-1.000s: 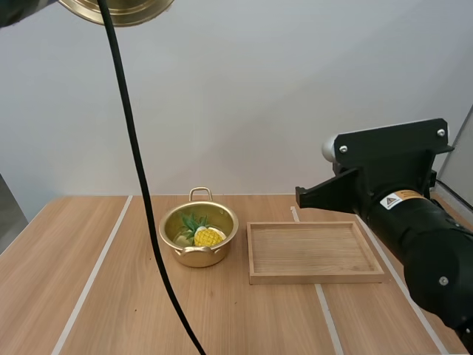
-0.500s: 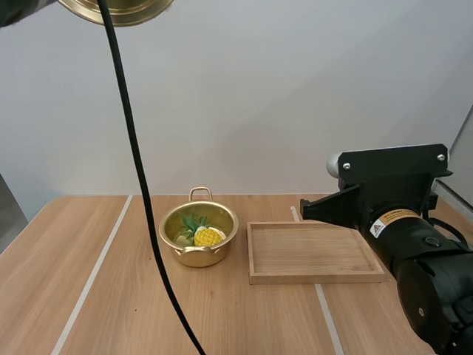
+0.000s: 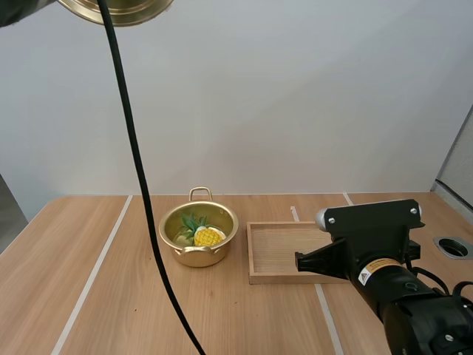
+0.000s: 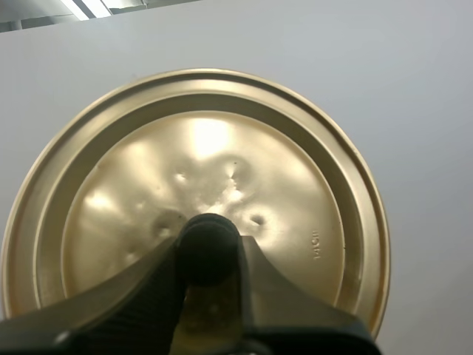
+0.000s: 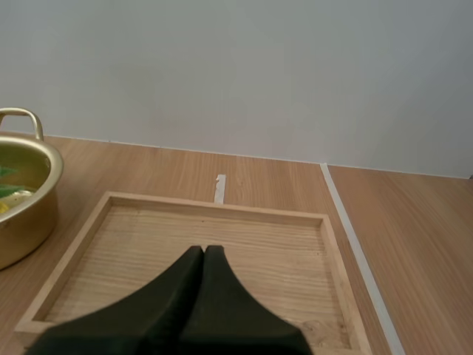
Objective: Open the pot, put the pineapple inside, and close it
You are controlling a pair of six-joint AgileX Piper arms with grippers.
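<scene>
The gold pot (image 3: pixel 198 235) stands open on the table with a yellow pineapple (image 3: pixel 208 236) and its green leaves inside. Its gold lid (image 3: pixel 118 10) hangs high above the table at the upper left. In the left wrist view my left gripper (image 4: pixel 209 248) is shut on the lid's black knob (image 4: pixel 208 242), the lid (image 4: pixel 222 177) spreading out behind it. My right arm (image 3: pixel 384 266) sits low at the right, by the wooden tray (image 3: pixel 275 277). My right gripper (image 5: pixel 203 255) is shut on nothing, its fingers forming one dark wedge above the tray (image 5: pixel 89 244), with the pot (image 5: pixel 26 200) off to the side.
The wooden tray lies to the right of the pot and holds nothing. White lines run across the wooden tabletop (image 3: pixel 89 281). A round metal grommet (image 3: pixel 452 247) sits at the table's far right edge.
My right arm has dropped lower and drawn back toward the table's front right. The lid, the pot and the pineapple have not moved.
</scene>
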